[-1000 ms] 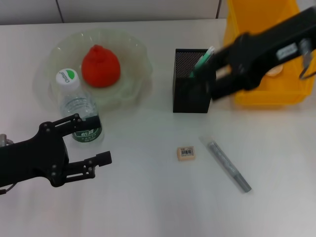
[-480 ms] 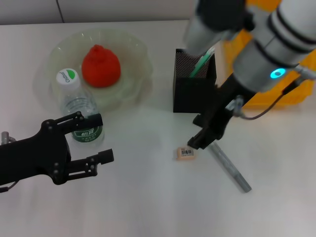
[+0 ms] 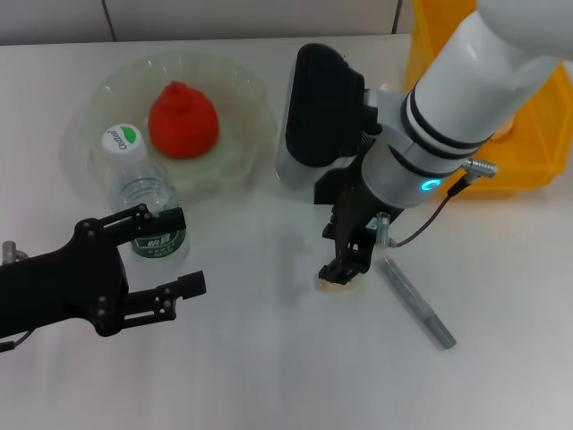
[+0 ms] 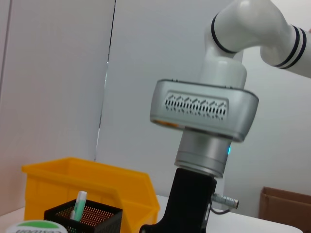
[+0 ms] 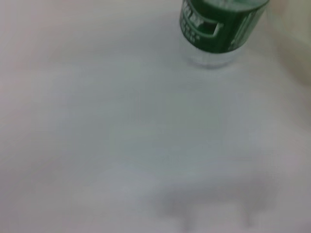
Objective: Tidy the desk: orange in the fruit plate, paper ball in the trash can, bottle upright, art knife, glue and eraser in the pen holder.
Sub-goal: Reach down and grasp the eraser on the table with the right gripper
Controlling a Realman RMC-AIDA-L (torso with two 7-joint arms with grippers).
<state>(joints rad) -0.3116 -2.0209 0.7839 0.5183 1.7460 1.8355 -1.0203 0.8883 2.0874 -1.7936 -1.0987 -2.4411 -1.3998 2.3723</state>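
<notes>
Right pincer [image 3: 342, 267] is what you are looking at near the middle of the desk [image 3: 269, 358]: it is pointing straight down over the eraser [image 3: 336, 282], its dark tips sitting right at the small beige block. You cannot tell from the head view whether the fingers are closing on the eraser or only standing above it, and the right wrist view is not showing them at all. That wrist view is showing only the desk surface and the lower part of the bottle [image 5: 221, 29] with its green label.

Just beside the eraser, toward your right, a grey pen-shaped tool [image 3: 414, 301] is lying flat and slanted on the desk. The white right arm is covering most of the pen holder [image 4: 85, 218] in the head view; in the left wrist view you are seeing it as a black mesh box with a green-and-white stick standing in it, in front of the yellow trash can [image 3: 501, 152].

The orange [image 3: 183, 120] is sitting in the fruit plate [image 3: 242, 90]. The bottle [image 3: 143, 193] is standing upright at the plate's near edge.

Your left pincer [image 3: 175, 251] is held level well above the desk at the near left, fingers spread apart and holding nothing, just beside the bottle.
</notes>
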